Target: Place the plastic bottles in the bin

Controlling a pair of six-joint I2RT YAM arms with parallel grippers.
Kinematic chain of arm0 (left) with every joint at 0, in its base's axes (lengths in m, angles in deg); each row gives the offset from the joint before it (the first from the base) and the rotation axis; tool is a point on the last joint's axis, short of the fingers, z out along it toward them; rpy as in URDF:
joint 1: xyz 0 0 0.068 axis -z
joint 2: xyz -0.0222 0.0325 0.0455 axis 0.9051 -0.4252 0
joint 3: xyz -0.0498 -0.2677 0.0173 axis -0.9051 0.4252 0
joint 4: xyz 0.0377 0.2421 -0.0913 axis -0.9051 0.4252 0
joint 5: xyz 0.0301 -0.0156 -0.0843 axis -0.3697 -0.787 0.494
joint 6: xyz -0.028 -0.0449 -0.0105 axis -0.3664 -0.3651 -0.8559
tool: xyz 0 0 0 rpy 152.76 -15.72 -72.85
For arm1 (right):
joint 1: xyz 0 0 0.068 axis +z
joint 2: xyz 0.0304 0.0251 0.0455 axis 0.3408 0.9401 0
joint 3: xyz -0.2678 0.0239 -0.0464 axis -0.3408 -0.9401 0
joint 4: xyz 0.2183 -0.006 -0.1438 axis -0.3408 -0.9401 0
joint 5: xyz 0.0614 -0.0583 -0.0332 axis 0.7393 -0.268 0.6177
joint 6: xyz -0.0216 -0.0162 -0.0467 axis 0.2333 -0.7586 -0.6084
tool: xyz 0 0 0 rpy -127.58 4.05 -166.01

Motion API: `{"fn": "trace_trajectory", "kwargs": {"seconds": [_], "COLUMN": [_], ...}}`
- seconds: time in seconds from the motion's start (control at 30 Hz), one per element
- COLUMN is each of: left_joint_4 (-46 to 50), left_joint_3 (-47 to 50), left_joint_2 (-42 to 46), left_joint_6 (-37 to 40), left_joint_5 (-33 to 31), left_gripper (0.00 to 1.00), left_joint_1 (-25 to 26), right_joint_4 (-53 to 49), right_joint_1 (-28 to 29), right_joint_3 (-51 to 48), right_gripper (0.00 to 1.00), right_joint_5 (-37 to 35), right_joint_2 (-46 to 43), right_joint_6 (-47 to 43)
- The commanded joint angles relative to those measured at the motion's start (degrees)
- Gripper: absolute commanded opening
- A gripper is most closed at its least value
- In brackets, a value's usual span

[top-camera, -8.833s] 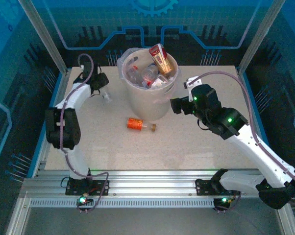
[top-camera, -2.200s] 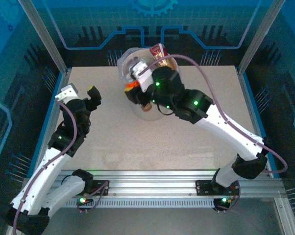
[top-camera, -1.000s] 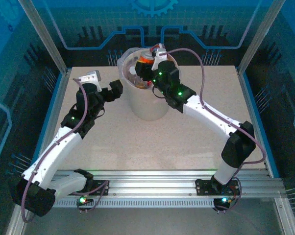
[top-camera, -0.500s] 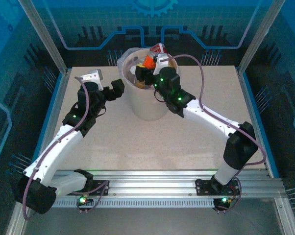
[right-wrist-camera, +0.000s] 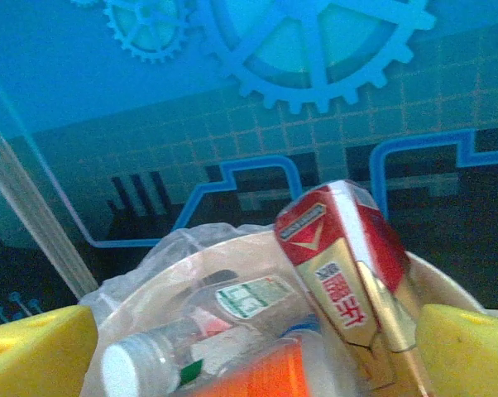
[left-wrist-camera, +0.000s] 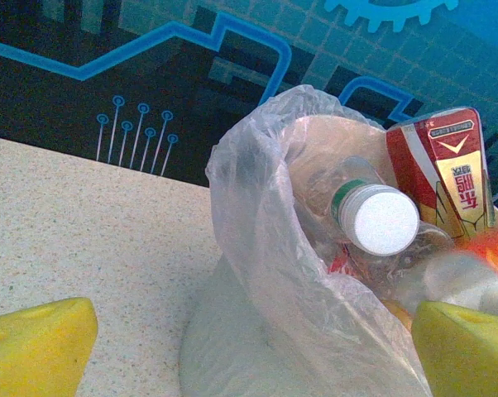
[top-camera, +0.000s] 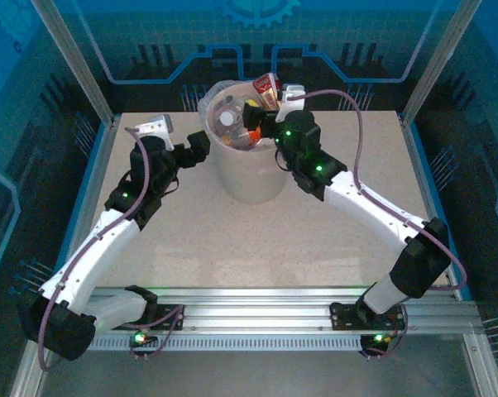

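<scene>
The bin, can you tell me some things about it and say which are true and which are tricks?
1. The bin stands upright on the table. True.
2. A bottle lies on the table in front of the bin. False: the plastic bottles sit inside the bin.
3. A red and gold pack pokes up above the bin's rim. True.
4. The right jaws are shut tight. False: they stand wide open over the bin.
5. The bin has no bag in it. False: a clear liner is in it.
</scene>
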Motion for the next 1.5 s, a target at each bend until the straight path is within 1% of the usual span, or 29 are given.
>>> {"fn": "trace_trajectory", "kwargs": {"seconds": [0.0,0.13,0.47,0.67,0.8,0.87,1.03,1.27,1.37,1.47], "left_joint_4": [-1.0,-0.8,-0.2,1.7,4.0,5.6,7.8,3.5,1.7,-2.8], "left_joint_3": [-1.8,-1.9,-1.6,-0.6,1.0,2.0,7.6,21.0,25.0,29.5], "left_joint_2": [0.0,0.1,0.3,2.4,4.9,6.2,10.9,19.6,21.3,21.5], "left_joint_6": [1.3,1.4,1.6,2.2,2.6,2.9,3.3,3.8,4.1,6.6], "left_joint_5": [0.9,0.8,-0.2,-5.6,-9.8,-12.3,-18.1,-21.9,-23.7,-23.8], "left_gripper": [0.99,0.99,0.99,0.99,0.99,0.99,0.99,0.99,0.99,0.99], "left_joint_1": [-0.3,-0.3,-0.3,-0.3,-0.5,-0.6,-0.8,-0.9,-1.0,-1.2], "right_joint_4": [-1.6,-3.4,-21.0,-30.1,-37.6,-39.9,-40.8,-40.9,-36.9,-31.8], "right_joint_1": [-1.2,-2.4,-4.6,-6.2,-7.7,-8.1,-9.4,-12.8,-14.3,-16.0], "right_joint_3": [-0.8,-0.7,6.9,6.9,5.9,3.8,-6.6,-21.7,-28.2,-35.1], "right_gripper": [1.0,1.0,1.0,1.0,1.0,1.0,1.0,1.0,1.0,1.0], "right_joint_5": [-3.8,-3.6,-3.6,-2.1,-3.5,-5.0,-9.4,-13.2,-13.0,-12.4], "right_joint_2": [-2.6,-3.6,-4.5,-8.9,-12.5,-15.0,-23.4,-32.5,-35.0,-37.0], "right_joint_6": [-0.3,-0.2,0.8,2.6,4.6,4.8,4.7,3.1,-1.4,-4.7]}}
